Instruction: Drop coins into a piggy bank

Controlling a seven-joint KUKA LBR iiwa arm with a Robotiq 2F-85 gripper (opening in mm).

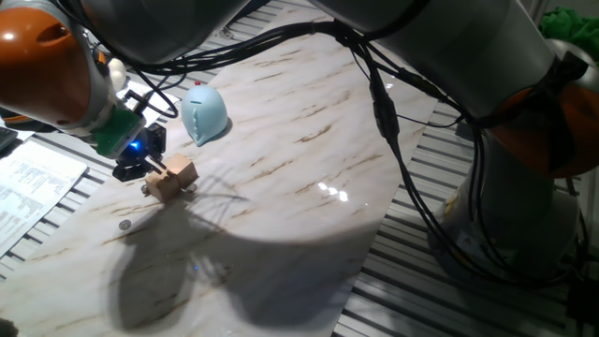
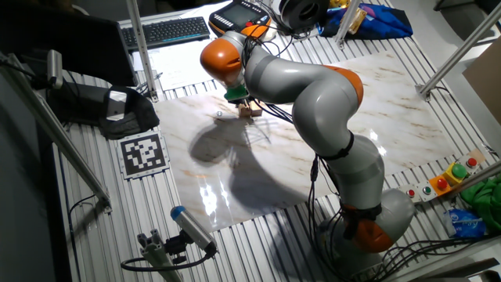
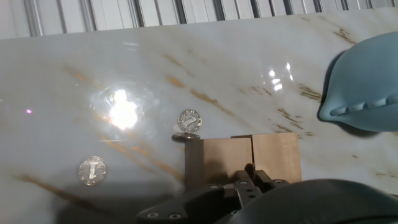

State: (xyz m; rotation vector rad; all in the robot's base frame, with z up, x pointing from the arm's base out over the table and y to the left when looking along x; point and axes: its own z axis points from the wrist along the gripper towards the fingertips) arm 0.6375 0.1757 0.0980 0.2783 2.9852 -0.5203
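The pale blue piggy bank (image 1: 203, 115) stands on the marble table; in the hand view its rounded edge (image 3: 367, 81) fills the right side. Three coins show in the hand view: one flat (image 3: 188, 119), one just below it at the cubes' edge (image 3: 186, 135), and one to the left (image 3: 92, 170). One coin shows in one fixed view (image 1: 125, 225). My gripper (image 3: 252, 178) hangs low over the two tan wooden cubes (image 3: 249, 158), its fingers together with nothing visible between them. It sits left of the cubes (image 1: 173, 177) in one fixed view (image 1: 147, 167).
The arm reaches across the table (image 2: 313, 86) and hides the piggy bank in the other fixed view. The cubes (image 2: 250, 110) lie under the hand. A keyboard (image 2: 164, 31) and papers (image 1: 28, 187) lie beyond the marble slab's edge.
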